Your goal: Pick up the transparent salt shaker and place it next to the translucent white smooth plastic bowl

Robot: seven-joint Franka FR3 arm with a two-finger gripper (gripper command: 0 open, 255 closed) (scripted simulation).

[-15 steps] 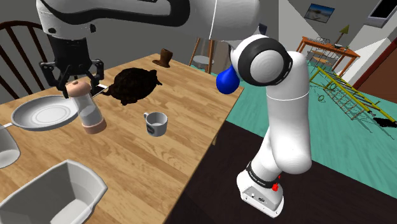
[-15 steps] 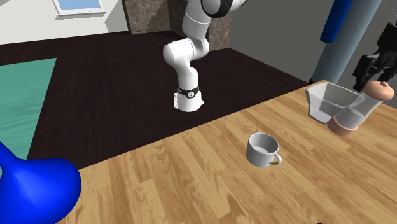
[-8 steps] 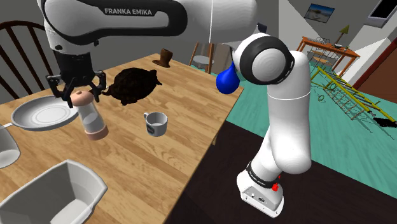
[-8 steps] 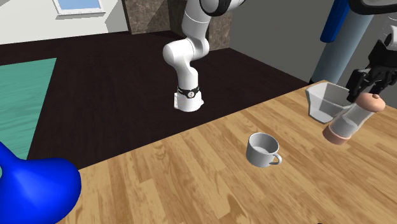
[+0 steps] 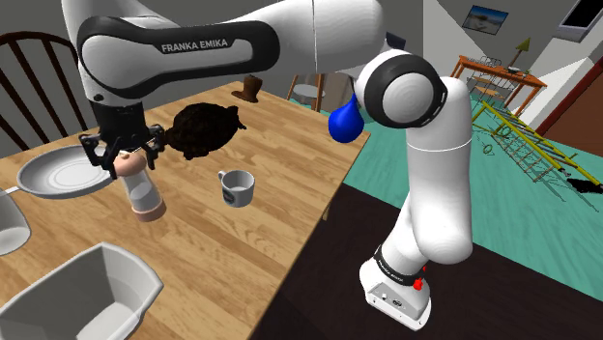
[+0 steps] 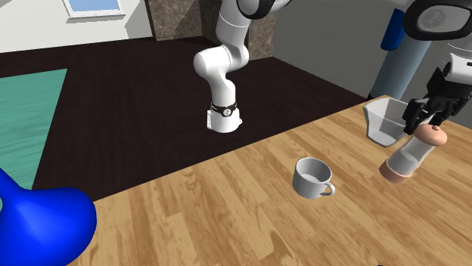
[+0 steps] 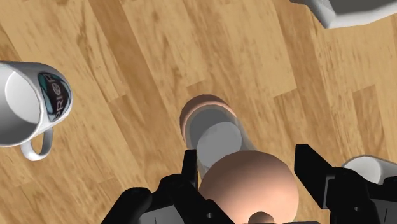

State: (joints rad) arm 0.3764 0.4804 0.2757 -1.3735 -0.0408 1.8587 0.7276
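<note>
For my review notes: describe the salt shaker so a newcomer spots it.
On the wooden table, between the grey plate and the white mug, the salt shaker leans in the black gripper. Only it is a clear tube with pinkish cap and base.

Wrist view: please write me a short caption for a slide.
Black gripper clasps a pink-capped clear salt shaker over the wooden table, with a white mug beside it.
</note>
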